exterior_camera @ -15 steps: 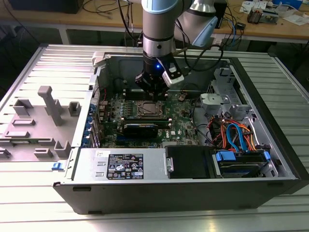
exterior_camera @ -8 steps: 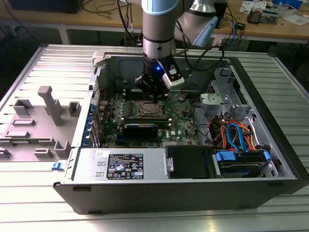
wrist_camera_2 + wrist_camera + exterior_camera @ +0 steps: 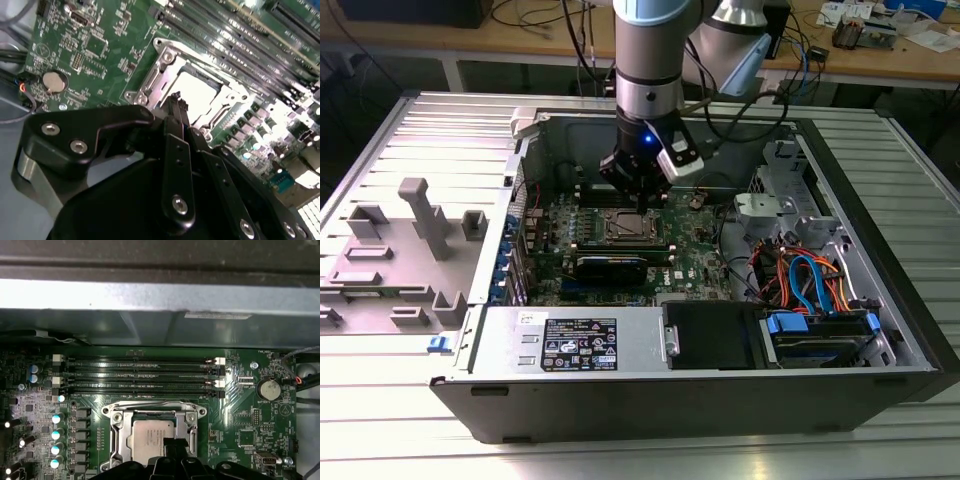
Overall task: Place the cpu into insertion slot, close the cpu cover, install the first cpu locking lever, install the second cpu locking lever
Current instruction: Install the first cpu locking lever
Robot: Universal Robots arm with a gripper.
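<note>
Fingers (image 3: pixel 179 102) hover over the cpu cover (image 3: pixel 152 420) (lying flat).

the arm (image 3: pixel 645 60) is a thick silver-grey column with a pale blue band at its top and a darker metal collar lower down. under the collar sits a black wrist block with a small blue light and a white-and-grey box fixed to its side. black cables trail from it. the gripper (image 3: pixel 181 112) is matte black, with angular linkages, silver screw heads and narrow fingers.
</note>
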